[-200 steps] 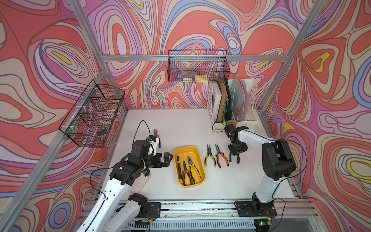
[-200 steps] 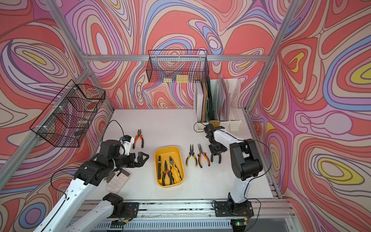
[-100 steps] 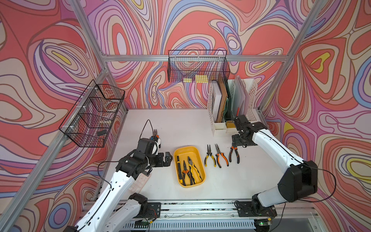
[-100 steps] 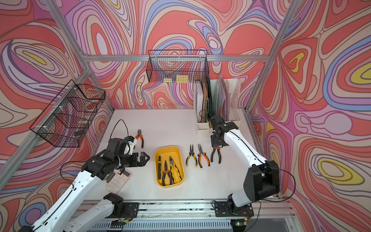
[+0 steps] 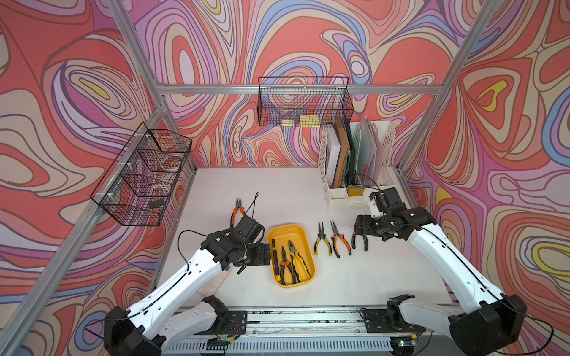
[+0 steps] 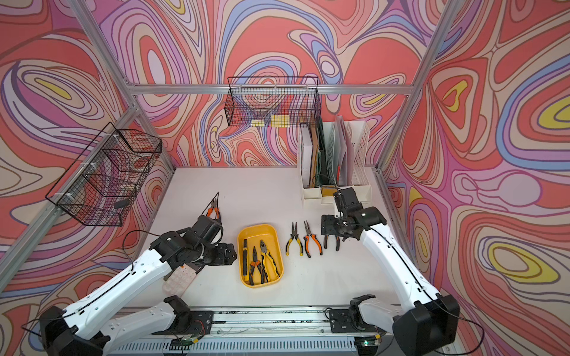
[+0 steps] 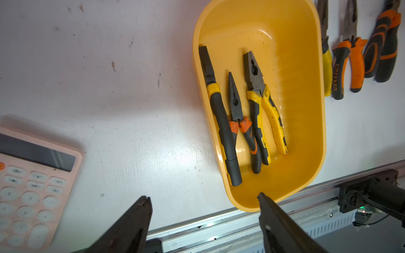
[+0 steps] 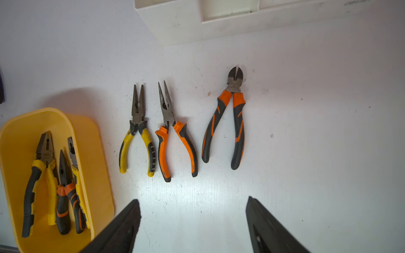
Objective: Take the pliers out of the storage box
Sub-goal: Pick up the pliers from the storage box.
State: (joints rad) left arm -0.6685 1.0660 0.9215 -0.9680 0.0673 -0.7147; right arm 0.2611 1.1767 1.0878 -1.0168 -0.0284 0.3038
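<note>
Pliers (image 7: 350,40) lettered GREENER, orange-handled, beside storage box (image 7: 295,87)

Looks like a robotics lab test cell
Aluminium frame (image 5: 216,89), swirly printed walls (image 5: 308,46), white table (image 5: 277,191), robot arms (image 5: 197,271) bolted to a front rail (image 5: 308,314), wire baskets (image 5: 303,104) hung up.
</note>
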